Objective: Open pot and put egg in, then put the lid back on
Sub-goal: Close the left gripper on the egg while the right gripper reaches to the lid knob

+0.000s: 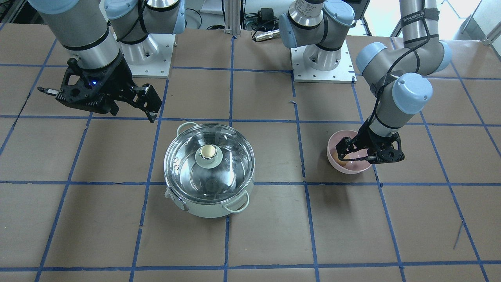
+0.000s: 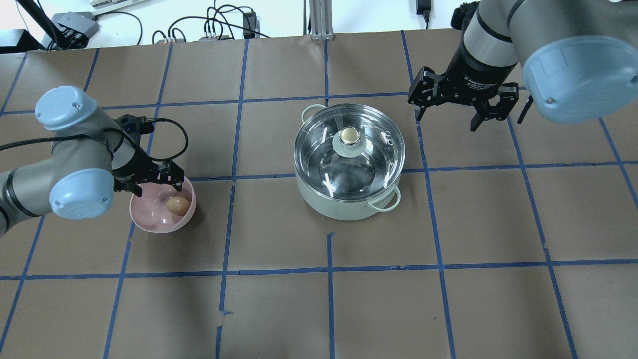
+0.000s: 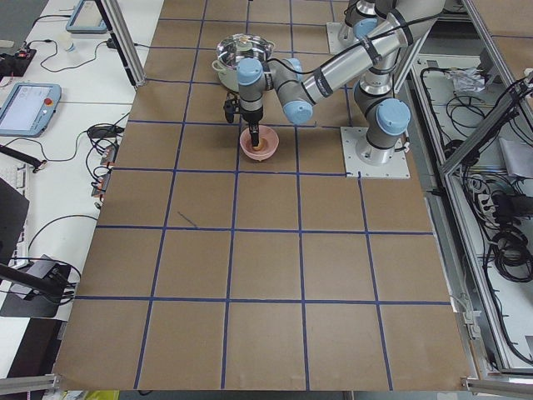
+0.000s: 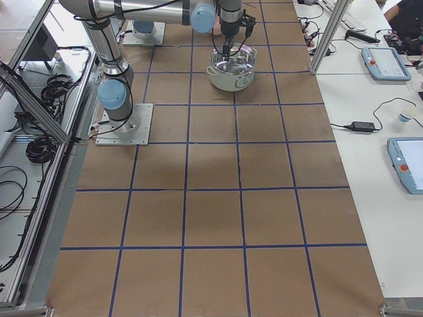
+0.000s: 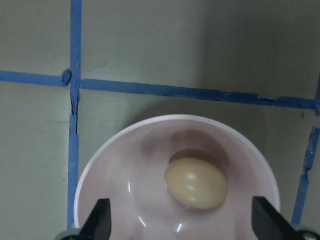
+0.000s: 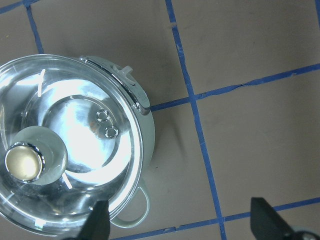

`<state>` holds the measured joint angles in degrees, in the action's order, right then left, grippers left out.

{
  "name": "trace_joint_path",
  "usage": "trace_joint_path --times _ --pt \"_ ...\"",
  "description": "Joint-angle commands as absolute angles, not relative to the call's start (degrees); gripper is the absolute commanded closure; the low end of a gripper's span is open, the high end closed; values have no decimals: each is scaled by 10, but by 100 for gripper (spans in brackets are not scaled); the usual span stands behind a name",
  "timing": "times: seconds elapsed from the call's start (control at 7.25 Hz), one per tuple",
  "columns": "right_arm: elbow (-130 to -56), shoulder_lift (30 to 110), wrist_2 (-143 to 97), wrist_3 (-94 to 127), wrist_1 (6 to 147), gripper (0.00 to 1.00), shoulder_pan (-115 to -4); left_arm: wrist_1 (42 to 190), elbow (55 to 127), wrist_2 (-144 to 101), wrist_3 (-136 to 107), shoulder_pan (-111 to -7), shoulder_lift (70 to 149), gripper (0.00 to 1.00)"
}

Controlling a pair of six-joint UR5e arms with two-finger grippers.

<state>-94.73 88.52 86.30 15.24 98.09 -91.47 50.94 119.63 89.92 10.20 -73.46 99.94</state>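
Your left jaws and right jaws stood wide open and empty, so closing off-centre could have rolled the egg (image 2: 178, 205) around the pink bowl (image 2: 162, 231) at left, the lid (image 2: 371, 158) still covering the centre pot (image 2: 339, 208).

The lid (image 2: 371, 162) sits on the pot (image 2: 344, 207) and shuts its whole mouth, but its knob (image 2: 349, 135) stands proud at the centre with open air above and around it. The right gripper (image 2: 447, 117) hangs beside the pot, apart from it, jaws wide. The egg (image 2: 177, 205) lies alone in the bowl (image 2: 149, 225), open from above but hemmed by the curved wall, with the left gripper (image 2: 149, 185) over the bowl, its jaws spread wider than the egg.
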Motion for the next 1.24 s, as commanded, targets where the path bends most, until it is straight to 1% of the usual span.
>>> trace_joint_path --times 0.0,0.55,0.83,1.1 --pt "-947 884 862 140 980 0 -914 489 1206 902 93 -735 1005 0" --pt "-945 885 867 142 981 0 -914 491 1209 904 64 -739 1002 0" --pt "-946 886 868 142 981 0 -916 490 1214 899 -23 -738 1008 0" --pt "-946 881 863 164 998 0 -920 495 1216 901 -61 -736 1007 0"
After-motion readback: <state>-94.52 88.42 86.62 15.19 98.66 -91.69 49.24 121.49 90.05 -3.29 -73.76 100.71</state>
